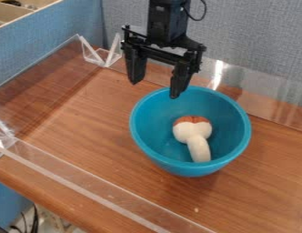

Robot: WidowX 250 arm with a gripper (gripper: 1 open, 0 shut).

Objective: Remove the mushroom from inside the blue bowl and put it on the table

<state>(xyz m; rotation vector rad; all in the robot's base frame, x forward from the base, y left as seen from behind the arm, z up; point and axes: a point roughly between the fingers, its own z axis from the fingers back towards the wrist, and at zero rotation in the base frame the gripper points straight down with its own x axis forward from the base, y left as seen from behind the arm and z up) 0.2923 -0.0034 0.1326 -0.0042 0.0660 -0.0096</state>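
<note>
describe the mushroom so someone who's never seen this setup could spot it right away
On the reddish-brown wooden table sits a deep teal-blue bowl, just below the open black gripper. Inside it lies the mushroom: a thick cream stem with a small orange-brown cap, the only thing in the bowl.

A single camera looks down at a slant from above one corner of the desk (81, 109), fairly near. It faces across the wood toward the arm and the blue-grey wall behind.
</note>
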